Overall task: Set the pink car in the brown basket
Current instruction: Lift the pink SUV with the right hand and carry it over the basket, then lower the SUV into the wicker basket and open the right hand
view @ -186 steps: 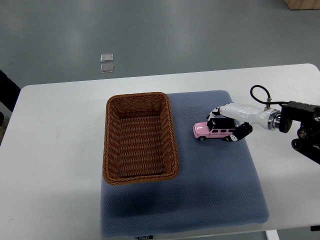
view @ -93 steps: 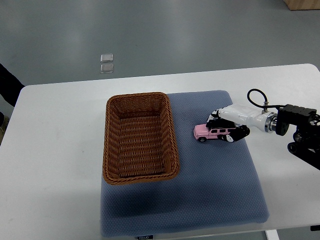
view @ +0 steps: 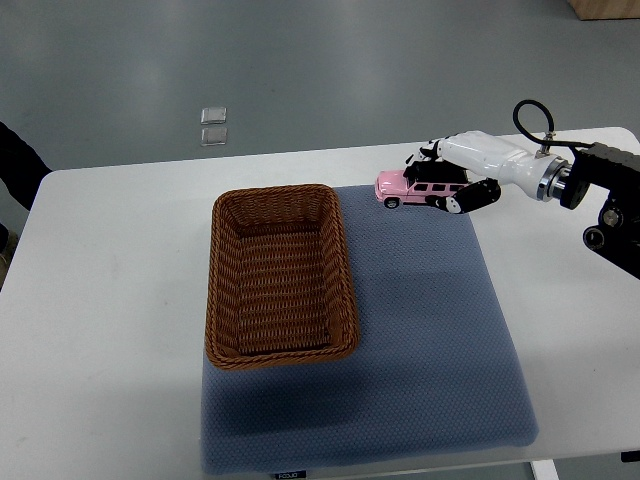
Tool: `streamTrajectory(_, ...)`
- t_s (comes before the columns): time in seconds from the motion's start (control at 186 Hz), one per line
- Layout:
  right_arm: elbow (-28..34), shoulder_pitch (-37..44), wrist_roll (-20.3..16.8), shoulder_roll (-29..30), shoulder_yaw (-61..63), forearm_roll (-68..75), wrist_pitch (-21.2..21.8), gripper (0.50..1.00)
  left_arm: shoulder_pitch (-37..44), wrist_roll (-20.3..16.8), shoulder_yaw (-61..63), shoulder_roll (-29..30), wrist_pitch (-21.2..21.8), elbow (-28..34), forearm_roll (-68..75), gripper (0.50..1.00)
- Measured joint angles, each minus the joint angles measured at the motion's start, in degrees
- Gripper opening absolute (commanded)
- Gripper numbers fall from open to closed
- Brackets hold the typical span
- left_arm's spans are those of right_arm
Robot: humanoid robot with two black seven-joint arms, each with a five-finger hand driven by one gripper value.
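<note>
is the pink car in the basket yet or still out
Out. The pink car is held in the right hand, off to the right of the brown basket, whose woven inside shows nothing in it.

From my remote seat this reads as a robotics lab or test room, not a home. I see a plain white table (view: 120,300) standing on a smooth grey-green floor (view: 350,70) of the sort found in workrooms. A blue-grey padded mat (view: 430,350) covers part of the tabletop as a work surface. Two small clear square pieces (view: 213,126) lie on the floor beyond the table. At the top right corner a bit of light wooden furniture (view: 607,8) shows. A dark sleeve (view: 18,170) of a person edges in at left.
</note>
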Motion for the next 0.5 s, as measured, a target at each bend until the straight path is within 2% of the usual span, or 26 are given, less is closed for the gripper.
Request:
streamTrajectory(0.257, 0.56, 5.78, 1.21, 4.7, -1.87, 2.93, 0.66, 0.5, 0.0, 0.01, 0.0, 0.0, 0.01, -0.04, 0.0, 1.0)
streamTrajectory(0.499, -0.85, 8.74, 1.41, 14.31, -9.36, 3.25, 0.26, 0.5, 0.0, 0.05, -0.07, 0.0, 0.02, -0.05, 0.0, 1.0)
